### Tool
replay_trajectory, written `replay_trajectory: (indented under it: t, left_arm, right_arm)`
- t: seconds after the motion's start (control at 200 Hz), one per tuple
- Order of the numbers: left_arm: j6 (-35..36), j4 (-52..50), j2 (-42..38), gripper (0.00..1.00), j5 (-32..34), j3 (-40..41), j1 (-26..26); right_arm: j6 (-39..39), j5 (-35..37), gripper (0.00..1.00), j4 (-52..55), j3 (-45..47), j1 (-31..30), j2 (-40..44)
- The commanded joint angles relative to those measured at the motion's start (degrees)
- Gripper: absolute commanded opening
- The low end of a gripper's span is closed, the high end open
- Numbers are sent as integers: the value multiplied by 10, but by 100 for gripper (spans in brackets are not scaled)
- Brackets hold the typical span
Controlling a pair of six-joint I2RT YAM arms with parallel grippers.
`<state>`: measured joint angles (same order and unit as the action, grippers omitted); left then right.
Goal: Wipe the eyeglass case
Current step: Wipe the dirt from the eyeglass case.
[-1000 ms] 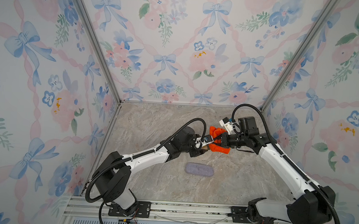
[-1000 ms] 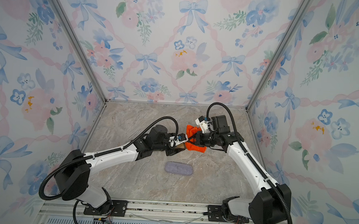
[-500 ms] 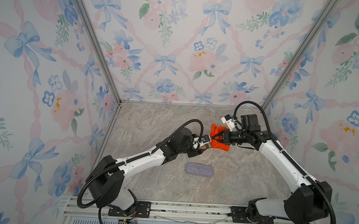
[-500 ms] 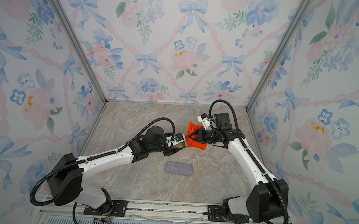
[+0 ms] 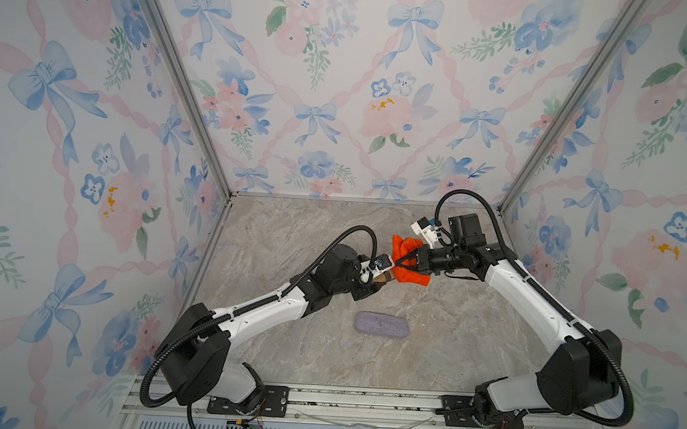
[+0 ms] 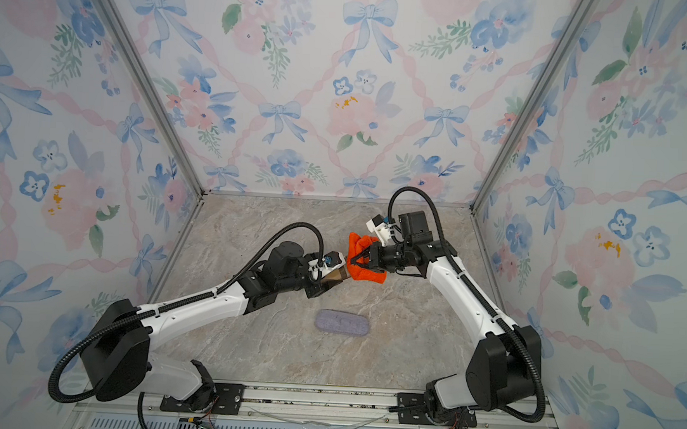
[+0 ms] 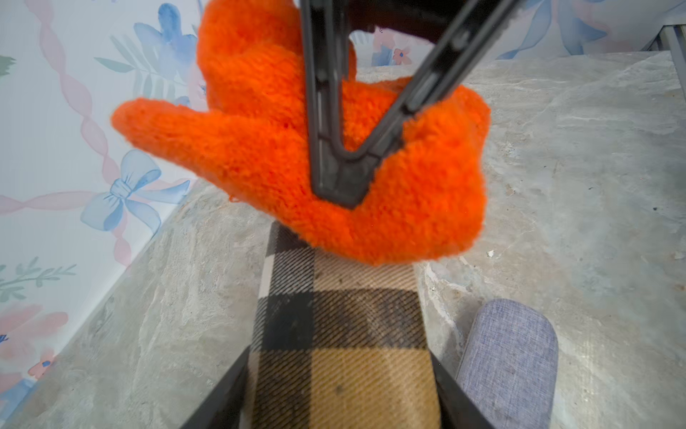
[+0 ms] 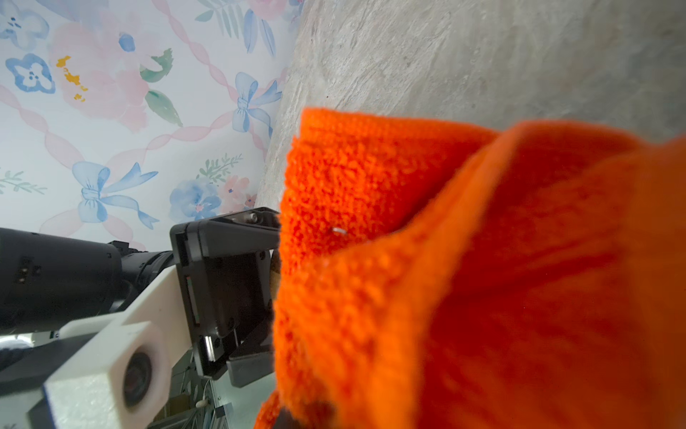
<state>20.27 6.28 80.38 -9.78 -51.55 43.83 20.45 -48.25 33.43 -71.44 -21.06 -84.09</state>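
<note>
My left gripper [image 7: 339, 358] is shut on a tan and black plaid eyeglass case [image 7: 345, 327], holding it above the table; the case shows in both top views [image 5: 385, 277] [image 6: 336, 276]. An orange cloth [image 5: 411, 276] [image 6: 367, 274] is bunched in my right gripper [image 5: 398, 262] [image 6: 352, 260], which is shut on it. The cloth [image 7: 389, 226] rests on the far end of the case, with the right gripper's joined tips [image 7: 341, 189] pressed into it. In the right wrist view the cloth [image 8: 482, 267] hides its own fingers and the case.
A grey-lavender fabric case [image 5: 381, 325] [image 6: 341, 322] [image 7: 508, 364] lies flat on the marble tabletop [image 5: 292, 229], nearer the front than both grippers. Floral walls close the left, back and right sides. An aluminium rail [image 5: 364, 402] runs along the front.
My right gripper and the orange cloth have shifted slightly left. The left gripper has moved the plaid case slightly left too.
</note>
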Motion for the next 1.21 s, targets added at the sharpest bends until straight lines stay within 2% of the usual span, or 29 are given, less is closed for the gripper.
replay_trajectory:
  t: [0.0, 0.155, 0.245, 0.34, 0.4, 0.565, 0.735, 0.8, 0.895, 1.025, 1.2]
  left_arm:
    - [-21, 94, -34, 24, -25, -4, 1]
    - [-30, 106, -38, 24, -29, 2, 2]
    - [-34, 119, -39, 24, -27, 12, 5]
    - [-34, 121, -43, 24, -18, 23, 10]
    - [-39, 129, -51, 23, -11, 35, 12]
    - [-49, 151, -75, 23, -8, 67, 13]
    - [-52, 156, -83, 23, -1, 77, 13]
    - [-58, 155, -86, 23, -1, 79, 13]
    - [-65, 156, -97, 23, 1, 88, 13]
    - [-69, 156, -107, 23, 5, 90, 13]
    - [-77, 153, -109, 23, 1, 90, 14]
  right_arm:
    - [-22, 13, 0, 44, -19, -19, -26]
    - [-6, 10, 0, 45, -18, 34, -17]
    - [6, 18, 0, 45, -37, -2, -25]
    - [43, 9, 0, -3, -33, -46, -32]
    - [44, 11, 0, 0, -39, -45, -35]
    - [-5, 47, 0, 100, -98, -19, -54]
    - [24, 39, 0, 72, -115, -81, -66]
    - [13, 34, 0, 91, -126, -88, -74]
    - [-13, 54, 0, 129, -129, -56, -66]
    - [-14, 57, 0, 122, -113, -21, -48]
    - [40, 43, 0, 13, -78, -98, -62]
